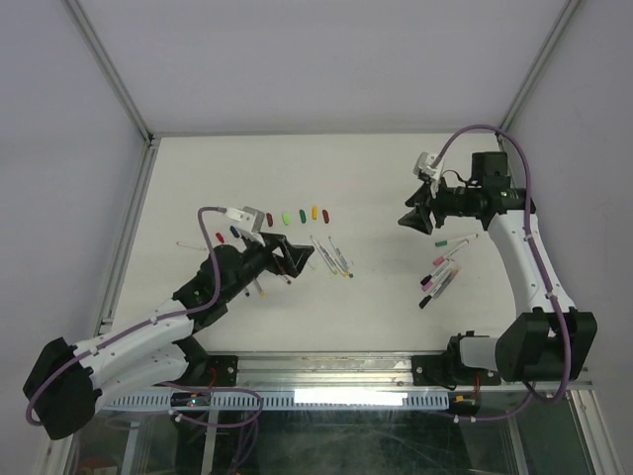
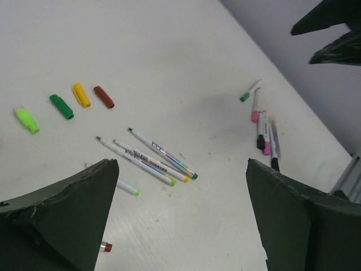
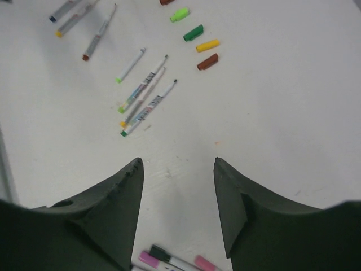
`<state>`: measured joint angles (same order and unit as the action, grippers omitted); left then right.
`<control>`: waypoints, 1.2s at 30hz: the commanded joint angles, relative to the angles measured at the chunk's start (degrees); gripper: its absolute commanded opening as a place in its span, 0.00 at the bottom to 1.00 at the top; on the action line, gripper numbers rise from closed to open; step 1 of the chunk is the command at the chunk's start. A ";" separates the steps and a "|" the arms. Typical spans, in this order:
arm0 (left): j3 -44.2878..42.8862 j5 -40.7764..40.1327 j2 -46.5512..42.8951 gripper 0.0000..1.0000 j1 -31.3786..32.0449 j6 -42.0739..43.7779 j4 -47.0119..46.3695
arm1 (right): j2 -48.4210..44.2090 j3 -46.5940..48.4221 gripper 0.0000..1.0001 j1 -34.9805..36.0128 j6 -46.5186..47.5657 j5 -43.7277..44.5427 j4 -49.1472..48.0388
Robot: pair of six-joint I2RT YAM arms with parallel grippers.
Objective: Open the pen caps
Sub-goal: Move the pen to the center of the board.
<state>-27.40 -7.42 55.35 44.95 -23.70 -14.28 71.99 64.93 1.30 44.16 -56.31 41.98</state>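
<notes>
Loose pen caps lie in a row at the table's middle: maroon (image 1: 269, 218), light green (image 1: 287, 217), green (image 1: 301, 215), yellow (image 1: 315, 212) and brown (image 1: 325, 213). A red cap (image 1: 220, 236) and a blue cap (image 1: 234, 232) lie further left. The left wrist view shows the light green (image 2: 26, 119), green (image 2: 61, 106), yellow (image 2: 81, 94) and brown (image 2: 104, 96) caps. My left gripper (image 1: 300, 259) (image 2: 180, 165) is open and empty above the table, next to the uncapped pens (image 1: 331, 253). My right gripper (image 1: 411, 217) (image 3: 177, 161) is open and empty, above the capped pens (image 1: 440, 273).
Three uncapped pens (image 2: 155, 158) (image 3: 144, 97) lie side by side below the cap row. More barrels (image 3: 73, 14) lie at the left. A capped cluster with pink and black caps (image 2: 265, 131) (image 3: 169, 261) and a green-capped pen (image 2: 250, 90) lie on the right.
</notes>
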 commanded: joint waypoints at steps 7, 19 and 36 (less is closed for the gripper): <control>13.14 3.34 -15.51 0.99 -0.11 0.17 -15.27 | 18.87 19.27 0.55 -7.16 58.32 17.89 35.08; 14.97 2.15 -18.30 0.99 -0.08 0.99 -13.59 | 30.61 14.91 0.54 -7.84 61.22 38.84 22.14; 15.71 0.64 -19.32 0.99 -0.12 0.98 -12.77 | 37.90 12.93 0.41 -7.94 59.72 42.53 15.45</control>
<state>-11.68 -5.96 36.60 44.95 -23.49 -24.86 109.51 78.61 -6.35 103.44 -14.92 59.35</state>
